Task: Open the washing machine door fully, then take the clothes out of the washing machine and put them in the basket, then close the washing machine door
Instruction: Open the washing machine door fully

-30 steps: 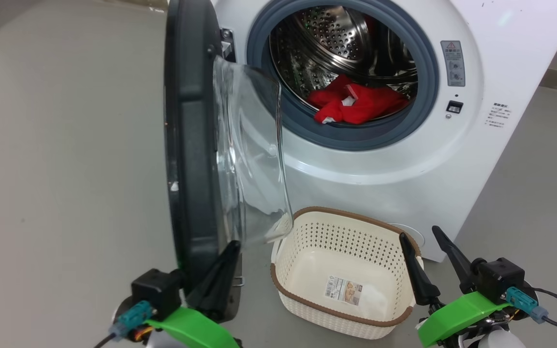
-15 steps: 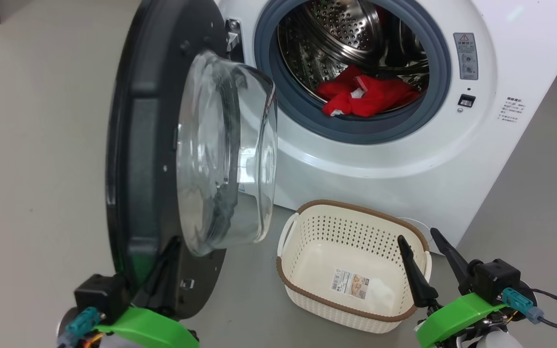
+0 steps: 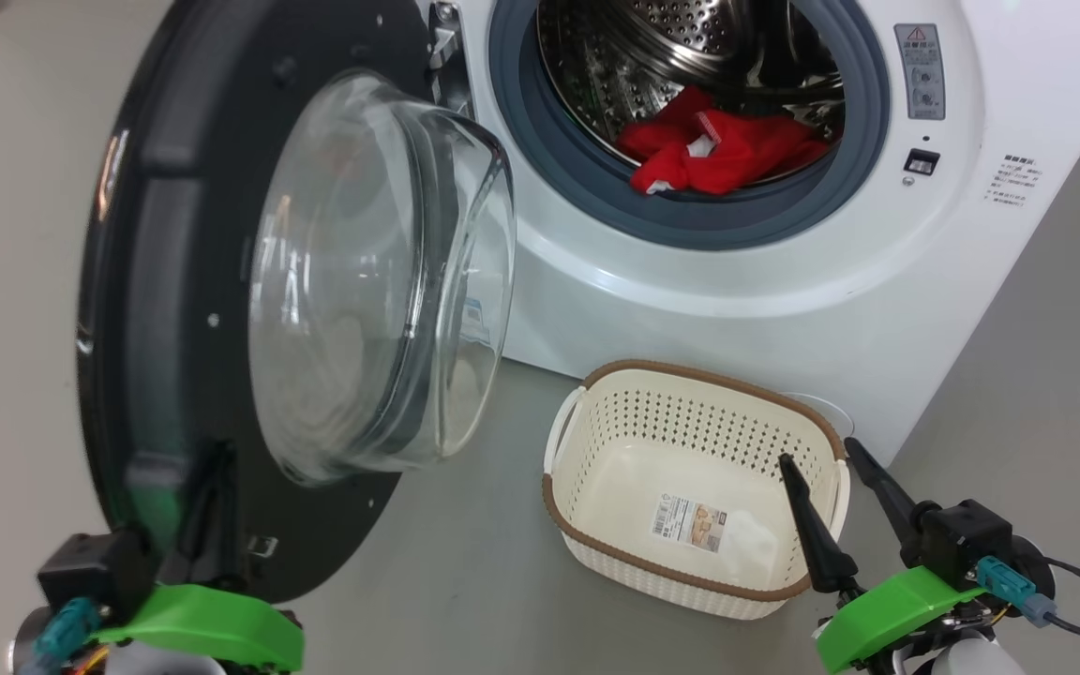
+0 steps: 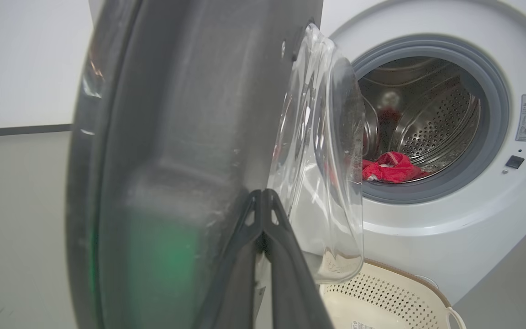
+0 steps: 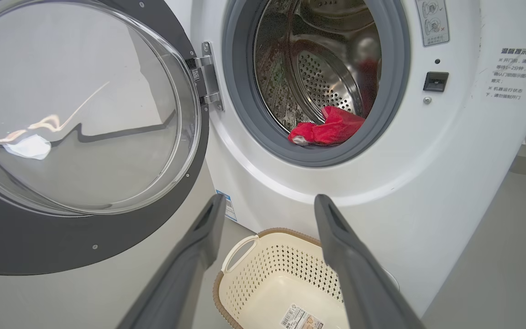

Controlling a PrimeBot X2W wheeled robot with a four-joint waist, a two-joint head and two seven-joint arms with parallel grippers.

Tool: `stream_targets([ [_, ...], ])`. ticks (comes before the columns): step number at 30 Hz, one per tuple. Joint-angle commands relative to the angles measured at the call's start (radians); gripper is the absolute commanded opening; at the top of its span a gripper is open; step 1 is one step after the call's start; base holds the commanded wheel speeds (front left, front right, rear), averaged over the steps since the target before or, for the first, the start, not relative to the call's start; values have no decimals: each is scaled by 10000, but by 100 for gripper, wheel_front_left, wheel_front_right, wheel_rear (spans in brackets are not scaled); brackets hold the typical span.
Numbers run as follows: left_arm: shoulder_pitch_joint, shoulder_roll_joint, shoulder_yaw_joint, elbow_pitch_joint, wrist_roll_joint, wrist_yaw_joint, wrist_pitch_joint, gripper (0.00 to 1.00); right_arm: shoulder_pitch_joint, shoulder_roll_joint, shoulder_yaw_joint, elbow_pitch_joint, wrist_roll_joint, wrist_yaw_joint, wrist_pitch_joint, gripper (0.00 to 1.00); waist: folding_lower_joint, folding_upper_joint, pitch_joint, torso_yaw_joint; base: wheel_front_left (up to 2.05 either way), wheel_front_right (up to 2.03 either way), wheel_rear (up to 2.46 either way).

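Left gripper (image 4: 262,203): fingers pressed together, nothing held, tips apparently resting on the inner face of the door (image 3: 156,281) low on its black rim, beside the glass bowl. Right gripper (image 3: 817,452): fingers spread apart, empty, over the near right rim of the basket (image 3: 681,370), which sits empty on the floor just before the washer (image 3: 690,300). The door stands wide, though judged short of full travel. Recommendation: push on the rim, never the glass, follow the hinge arc and stop at the hinge limit. The clothes (image 3: 718,155) lie at the drum's front lip, unobstructed and within the right arm's approach
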Motion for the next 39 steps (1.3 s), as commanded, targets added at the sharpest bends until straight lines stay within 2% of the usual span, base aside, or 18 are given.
stream_targets([
  [1,-428,427,769,-14,-110,206,-250,0,-456,7,104,-282,-125,63,-65,100,1,0,166,25,0,0,0],
  [11,-1130,464,1476,1231,-502,106,-1150,0,-582,7,175,-165,-322,63,-65,100,1,0,607,73,0,0,0],
  [17,-1691,465,1766,2273,-610,-191,-1515,0,-555,7,219,-230,-377,63,-65,100,1,0,768,85,0,0,0],
  [35,-3228,825,2904,4398,-303,-919,-1669,0,-628,7,252,-308,-658,63,-65,100,1,0,1252,-18,0,0,0],
  [39,-3392,979,3059,4868,44,-966,-1670,0,-668,7,324,-251,-695,63,-65,100,1,0,1332,-87,0,0,0],
])
